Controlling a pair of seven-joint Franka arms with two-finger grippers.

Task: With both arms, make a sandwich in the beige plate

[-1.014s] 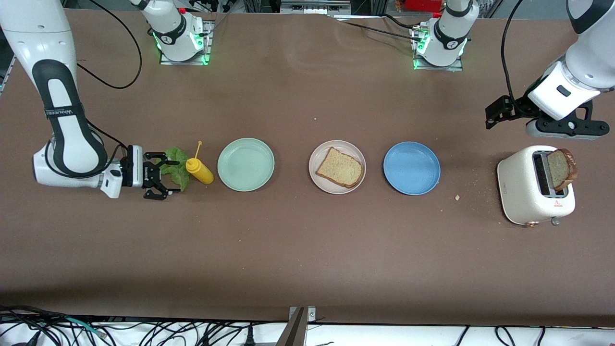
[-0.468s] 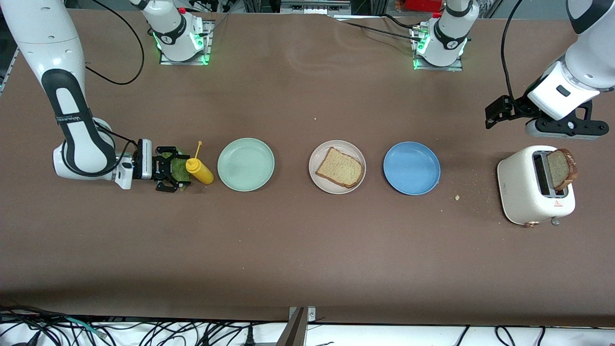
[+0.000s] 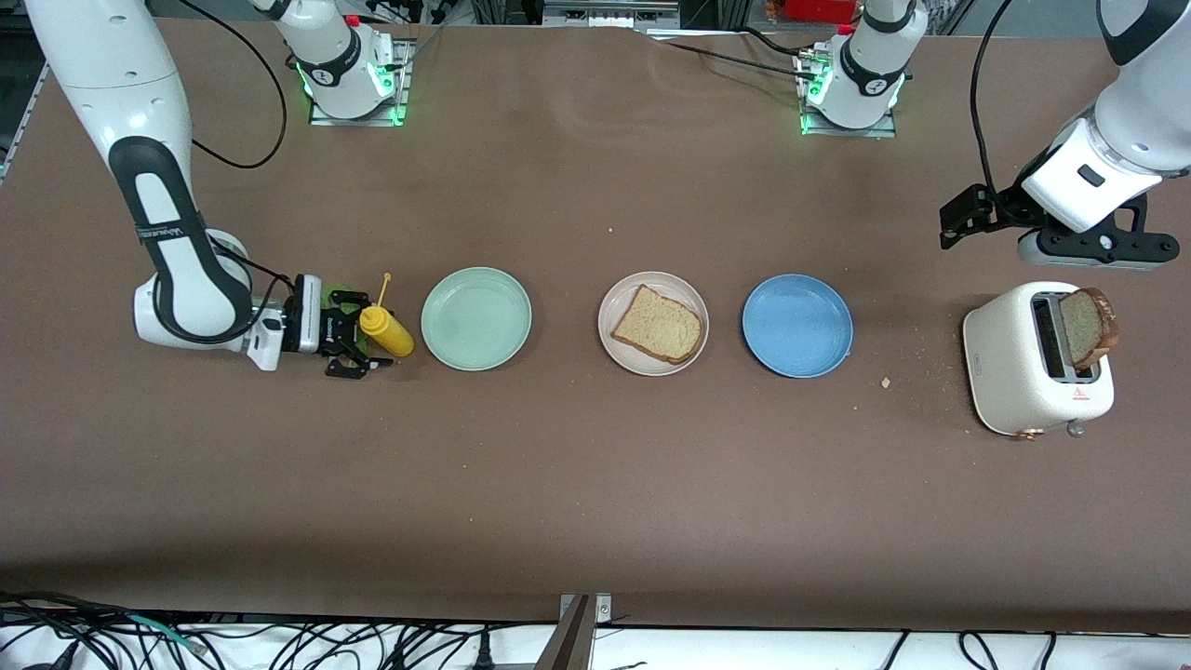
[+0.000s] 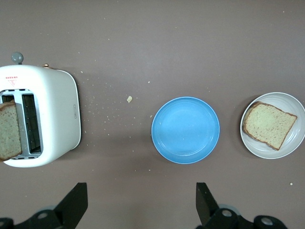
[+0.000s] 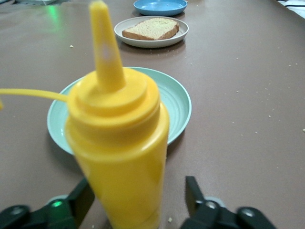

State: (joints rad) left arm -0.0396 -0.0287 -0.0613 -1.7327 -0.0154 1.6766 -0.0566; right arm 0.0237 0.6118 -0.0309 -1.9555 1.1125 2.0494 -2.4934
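Currently right gripper (image 3: 358,337) low at lettuce (image 3: 332,298), jaws open astride yellow bottle (image 5: 119,157).
Left gripper (image 4: 138,205) open over table; one bread slice (image 3: 657,325) on beige plate (image 3: 616,346), one in toaster (image 3: 1023,372); three plates.

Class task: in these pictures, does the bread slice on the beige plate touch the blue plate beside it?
Apart. The left wrist view shows bare table between the beige plate holding the bread slice and the blue plate; the front view shows the same gap.

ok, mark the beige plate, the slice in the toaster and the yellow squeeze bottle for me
beige plate (image 3: 618,352): front view, bare rim nearest the camera.
slice in the toaster (image 3: 1084,328): front view, middle of the crumb face.
yellow squeeze bottle (image 5: 121,162): right wrist view, middle of its body.
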